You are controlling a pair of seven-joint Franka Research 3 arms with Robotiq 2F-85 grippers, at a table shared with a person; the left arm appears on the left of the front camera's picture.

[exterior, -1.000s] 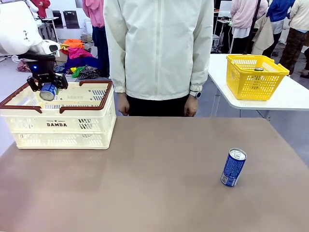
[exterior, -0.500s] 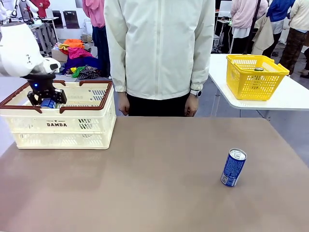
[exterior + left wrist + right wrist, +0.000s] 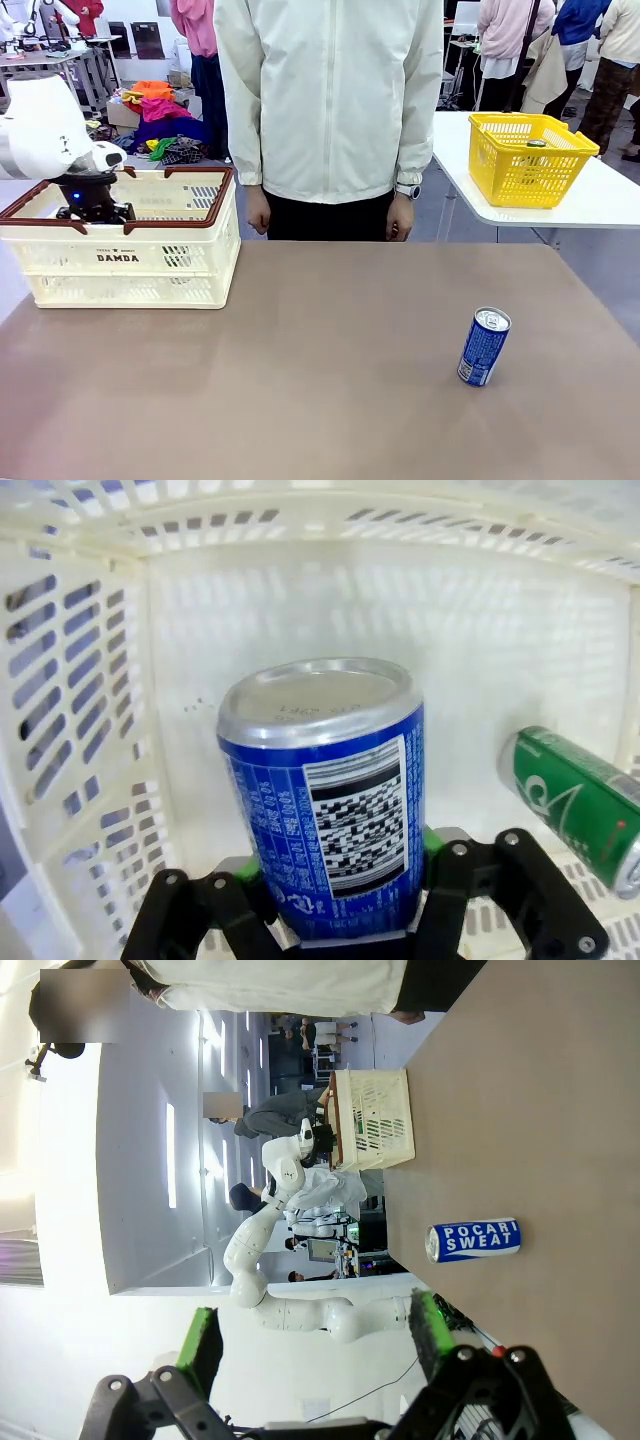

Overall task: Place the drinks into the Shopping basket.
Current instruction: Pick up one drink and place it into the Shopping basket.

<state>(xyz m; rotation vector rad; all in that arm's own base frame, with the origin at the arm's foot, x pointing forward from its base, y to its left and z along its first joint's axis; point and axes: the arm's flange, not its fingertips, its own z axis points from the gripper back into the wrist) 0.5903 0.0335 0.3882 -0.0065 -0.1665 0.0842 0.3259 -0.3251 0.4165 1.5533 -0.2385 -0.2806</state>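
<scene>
My left gripper (image 3: 93, 210) is down inside the cream Shopping basket (image 3: 130, 260) at the table's far left. In the left wrist view its green pads press both sides of a blue drink can (image 3: 325, 800), so the left gripper (image 3: 340, 852) is shut on it just above the basket floor (image 3: 520, 660). A green can (image 3: 575, 805) lies on its side in the basket to the right of it. Another blue can (image 3: 484, 347) stands on the table at the right, also seen lying sideways as the blue can (image 3: 473, 1239) in the right wrist view. My right gripper (image 3: 315, 1325) is open and holds nothing.
A person in a white jacket (image 3: 330, 100) stands at the table's far edge, hands hanging down. A yellow basket (image 3: 530, 160) sits on a separate white table at the back right. The brown tabletop (image 3: 300, 370) is bare between the basket and the standing can.
My left gripper has come down with the blue can from above the basket's rim to deep inside the basket. The can on the table and the person have not moved.
</scene>
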